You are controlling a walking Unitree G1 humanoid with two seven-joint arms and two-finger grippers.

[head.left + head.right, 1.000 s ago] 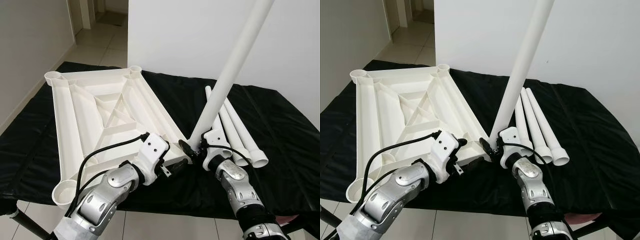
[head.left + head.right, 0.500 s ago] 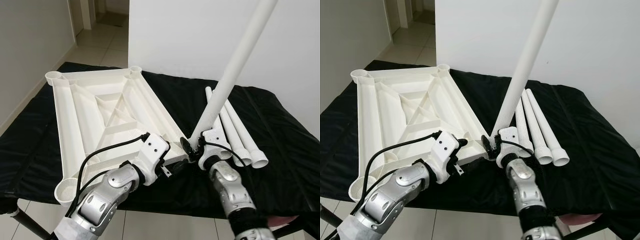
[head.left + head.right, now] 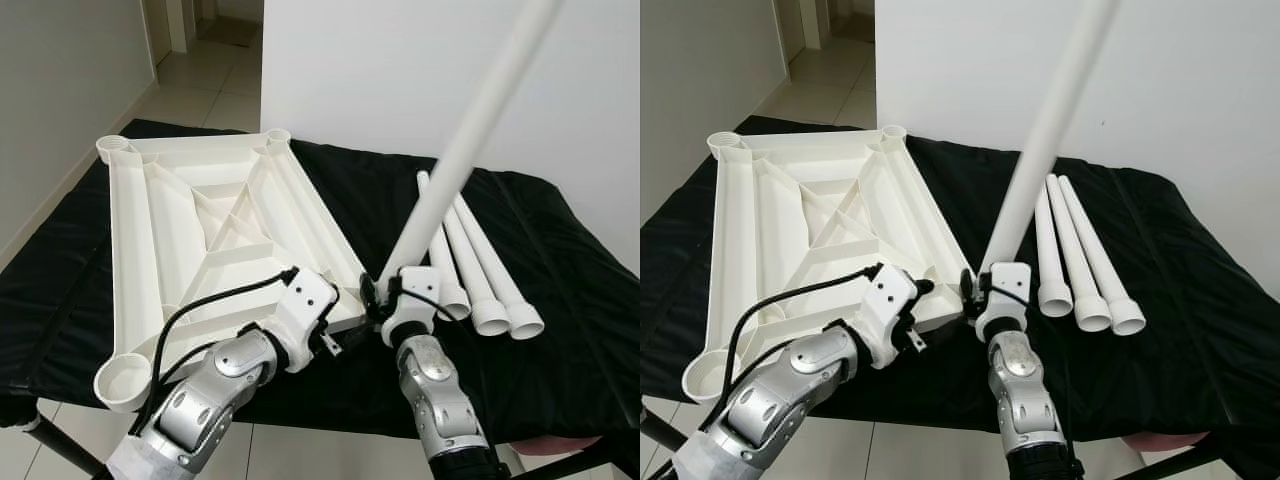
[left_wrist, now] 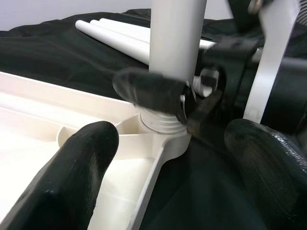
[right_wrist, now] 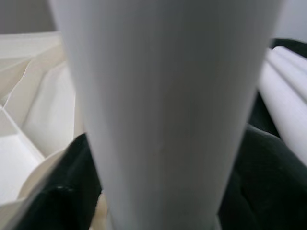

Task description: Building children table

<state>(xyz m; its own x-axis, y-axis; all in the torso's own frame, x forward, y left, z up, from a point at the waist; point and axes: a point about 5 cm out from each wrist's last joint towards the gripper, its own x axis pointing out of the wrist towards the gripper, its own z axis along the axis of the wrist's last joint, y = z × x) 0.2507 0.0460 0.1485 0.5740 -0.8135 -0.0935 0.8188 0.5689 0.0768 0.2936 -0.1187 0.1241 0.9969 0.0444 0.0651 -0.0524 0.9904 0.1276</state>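
Observation:
The white tabletop (image 3: pixel 190 230) lies upside down on the black-covered table (image 3: pixel 560 330), ribs facing up. My right gripper (image 3: pixel 385 295) is shut on a long white leg (image 3: pixel 470 140). The leg slants up to the right, and its lower end rests at the tabletop's near right corner socket (image 4: pixel 160 124). One black finger (image 4: pixel 148 91) of that gripper wraps across the leg just above the socket. My left gripper (image 4: pixel 172 139) is open just short of that corner, one finger over the tabletop's inside and the other over the black cloth.
Three spare white legs (image 3: pixel 480 270) lie side by side on the cloth to the right of the tabletop. Open sockets sit at the near left corner (image 3: pixel 125 380) and the far corners (image 3: pixel 118 148). A white wall stands behind the table, and tiled floor runs off at the far left.
My right forearm has swung left, under the held leg, and the leg's upper part has shifted slightly and looks blurred. Its foot stays at the corner socket. The left arm holds still.

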